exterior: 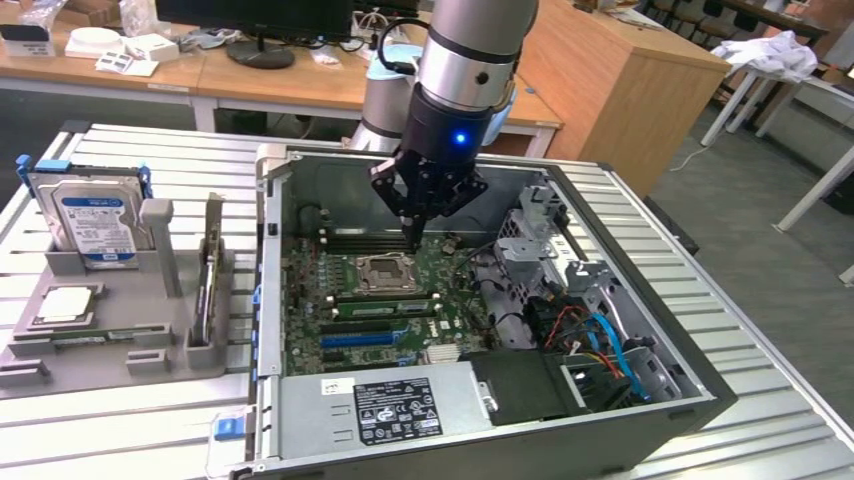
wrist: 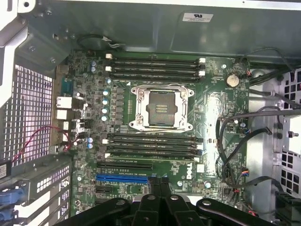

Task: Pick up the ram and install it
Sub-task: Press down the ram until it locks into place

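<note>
One ram (exterior: 211,272), a long thin stick, stands on its edge in a gray holder (exterior: 120,345) at the exterior view's left. It is hard to see well from this side, but it looks like it sits in a narrow groove with its long edge down. Just beside it in the same holder, a silver hard drive (exterior: 94,215) with a blue label stands up, and a small square silver chip (exterior: 64,305) lies flat. The holder rests on a table (exterior: 134,430) made of metal slats. Next to the holder lies an open computer case (exterior: 694,400) with a green motherboard (exterior: 454,300) inside. The end effector (exterior: 414,232) hangs down into the case, well apart from the ram, with its tip well above the board near the square socket (exterior: 384,270). Its two fingers are pressed together and nothing is between them. In the wrist view the end effector (wrist: 159,186) points at the board near some long black slots. The socket (wrist: 160,107) sits between two groups of long black slots (wrist: 153,66), and all but one of those slots look empty.
</note>
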`<state>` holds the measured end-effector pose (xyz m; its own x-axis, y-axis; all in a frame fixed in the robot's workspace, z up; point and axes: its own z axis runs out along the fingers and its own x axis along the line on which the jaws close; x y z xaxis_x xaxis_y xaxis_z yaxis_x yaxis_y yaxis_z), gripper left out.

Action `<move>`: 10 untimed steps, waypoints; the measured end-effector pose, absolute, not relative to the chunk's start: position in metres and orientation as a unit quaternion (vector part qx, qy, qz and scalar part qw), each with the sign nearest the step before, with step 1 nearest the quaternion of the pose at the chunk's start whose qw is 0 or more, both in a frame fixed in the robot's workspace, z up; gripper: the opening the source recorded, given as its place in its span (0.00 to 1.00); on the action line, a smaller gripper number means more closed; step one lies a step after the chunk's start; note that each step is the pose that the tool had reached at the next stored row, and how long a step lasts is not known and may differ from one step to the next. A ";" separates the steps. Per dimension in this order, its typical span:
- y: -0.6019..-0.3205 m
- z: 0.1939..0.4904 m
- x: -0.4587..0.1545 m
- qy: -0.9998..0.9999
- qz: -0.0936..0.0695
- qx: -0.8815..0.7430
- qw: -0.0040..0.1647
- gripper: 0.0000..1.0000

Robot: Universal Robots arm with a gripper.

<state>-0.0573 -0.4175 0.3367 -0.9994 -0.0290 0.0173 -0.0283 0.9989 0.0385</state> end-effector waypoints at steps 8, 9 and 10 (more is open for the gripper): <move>-0.416 0.337 -0.057 -1.000 -0.019 0.014 0.009 0.11; -0.416 0.336 -0.057 -1.000 -0.019 0.014 0.009 0.11; -0.415 0.336 -0.057 -1.000 -0.019 0.014 0.009 0.11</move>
<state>-0.0573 -0.4152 0.3364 -0.9994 -0.0286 0.0173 -0.0279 0.9989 0.0386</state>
